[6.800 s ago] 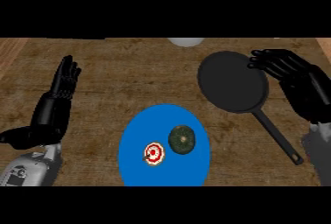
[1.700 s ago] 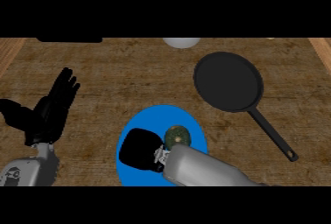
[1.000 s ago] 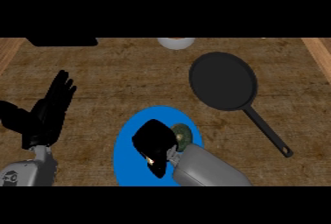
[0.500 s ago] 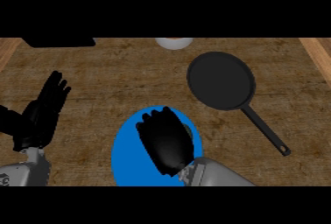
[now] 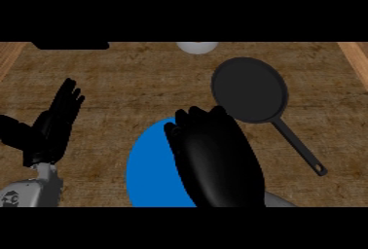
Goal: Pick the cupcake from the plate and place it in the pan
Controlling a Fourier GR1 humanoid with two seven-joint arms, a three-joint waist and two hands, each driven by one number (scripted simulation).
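My right hand (image 5: 215, 160) hangs over the blue plate (image 5: 149, 171), back toward me, its fingers curled downward. The cupcake is not visible; the spot on the plate's left half where it stood shows bare blue, so it appears to be held under the curled hand. The black pan (image 5: 249, 90) lies to the upper right of the plate, just beyond the hand's fingertips, with its handle (image 5: 300, 151) running toward the lower right. At the left edge my left hand (image 5: 50, 131) rests open, fingers up.
A white round object (image 5: 197, 47) sits at the counter's far edge, with a dark object (image 5: 70, 45) at the far left. Wooden borders frame the counter at both sides. The small green item seen earlier on the plate is hidden by my right hand.
My right hand came in from the pan's side, closed over the cupcake on the plate, and has since risen toward me and shifted right. The cupcake's spot is now bare.
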